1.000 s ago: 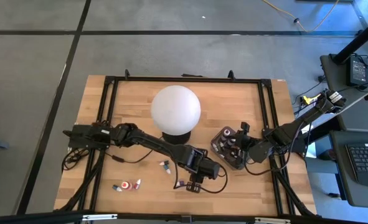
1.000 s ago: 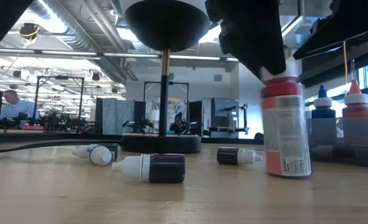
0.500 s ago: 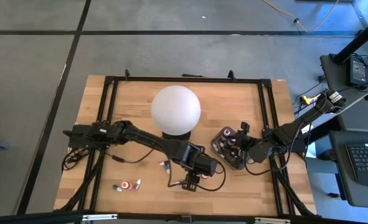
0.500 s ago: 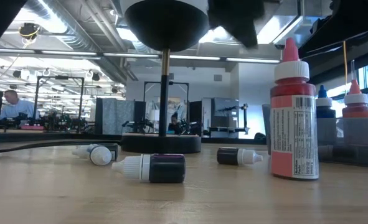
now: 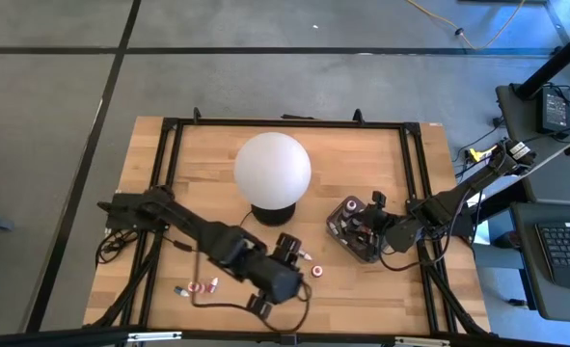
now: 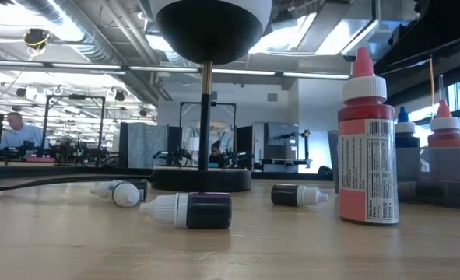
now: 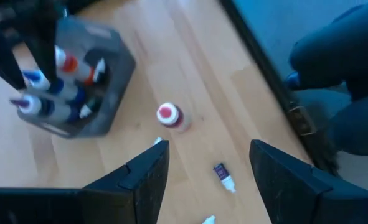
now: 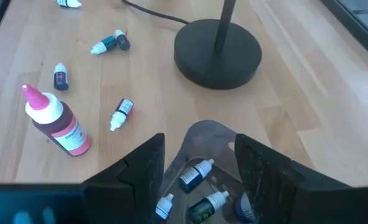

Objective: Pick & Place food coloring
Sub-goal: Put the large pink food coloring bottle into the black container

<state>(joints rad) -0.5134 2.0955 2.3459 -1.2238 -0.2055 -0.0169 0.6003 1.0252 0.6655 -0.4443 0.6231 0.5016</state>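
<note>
A red food coloring bottle (image 5: 316, 271) (image 6: 367, 148) (image 7: 167, 116) (image 8: 56, 127) with a pink pointed tip stands upright on its base on the table, near the middle front. My left gripper (image 7: 208, 146) hangs open high above the table, left of it, holding nothing. Small food coloring bottles (image 6: 191, 210) (image 8: 121, 114) lie on their sides around it. Several more stand in the dark translucent tray (image 5: 347, 239) (image 7: 109, 93). My right gripper (image 8: 199, 142) (image 5: 364, 224) is at the tray, fingers apart, held above it. My right gripper slants down from the table's right with both fingers above the tray. The fingers are clear of the tray's wall. The tray rests flat on the table.
The white globe lamp (image 5: 272, 167) stands behind the bottles on a round black base (image 8: 218, 43), with its cord running left. More small bottles (image 5: 196, 286) lie near the front left. A black frame (image 5: 415, 193) runs round the tabletop.
My left gripper has let go of the red bottle's cap, then risen out of the low view and drawn back toward the table's left and near edge. The red bottle now stands free and upright on the table.
</note>
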